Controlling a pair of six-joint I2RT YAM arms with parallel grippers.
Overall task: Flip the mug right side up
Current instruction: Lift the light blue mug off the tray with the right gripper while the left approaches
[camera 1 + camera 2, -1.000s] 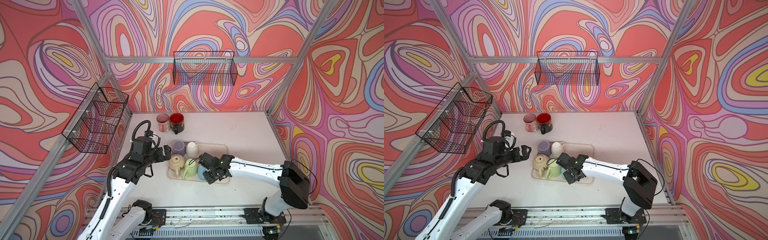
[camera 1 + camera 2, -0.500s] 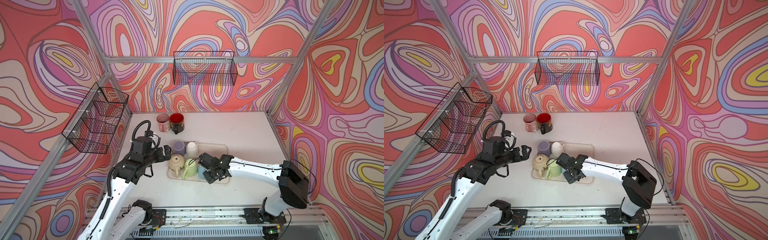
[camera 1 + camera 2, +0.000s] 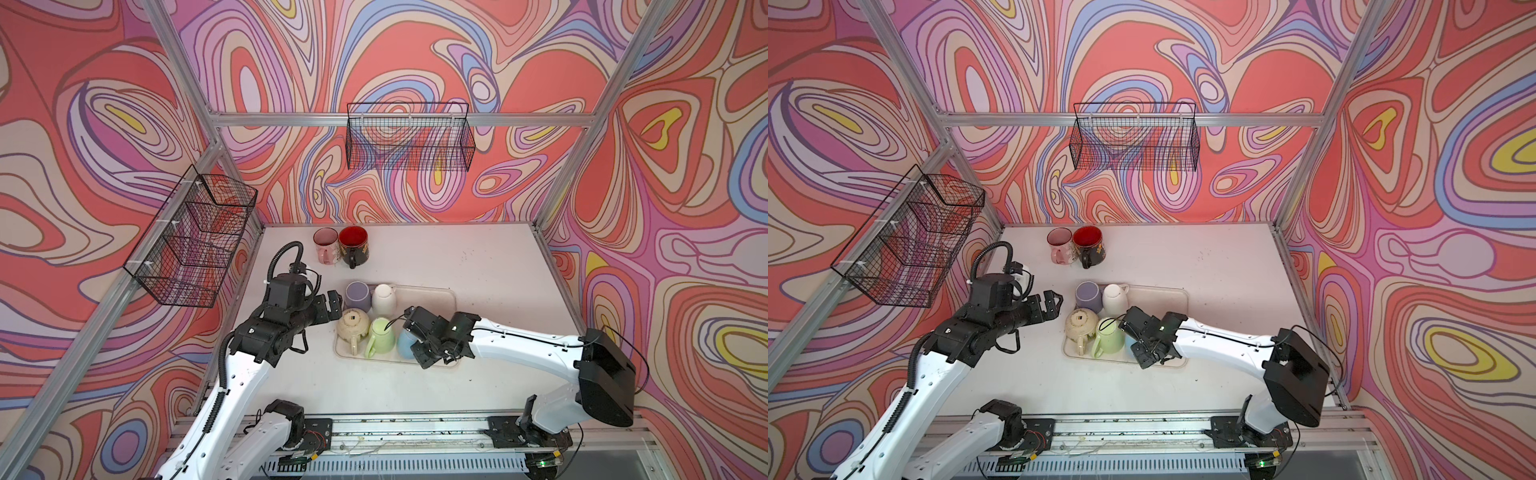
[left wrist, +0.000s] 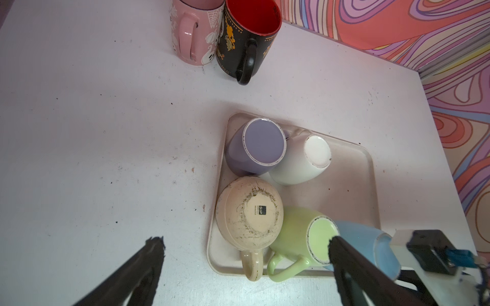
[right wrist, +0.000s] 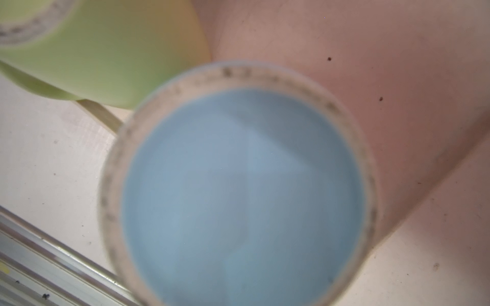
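Five inverted mugs (image 3: pixel 358 294) on tray (image 3: pixel 440 297); left fingers (image 4: pixel 138 270) spread wide, empty, tray just ahead; right fingers (image 3: pixel 424 357) closed on blue mug (image 3: pixel 405 343).

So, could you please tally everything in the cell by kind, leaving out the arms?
Mugs: 7 (pink mug, black mug, purple mug, white mug, cream mug, green mug, blue mug)
Tray: 1
Wire baskets: 2 (side-wall wire basket, back-wall wire basket)
Total: 10

Bright even light shining everywhere, soft shadows lying beside the tray (image 3: pixel 434 301), blue mug (image 5: pixel 244 190) looking blurry up close
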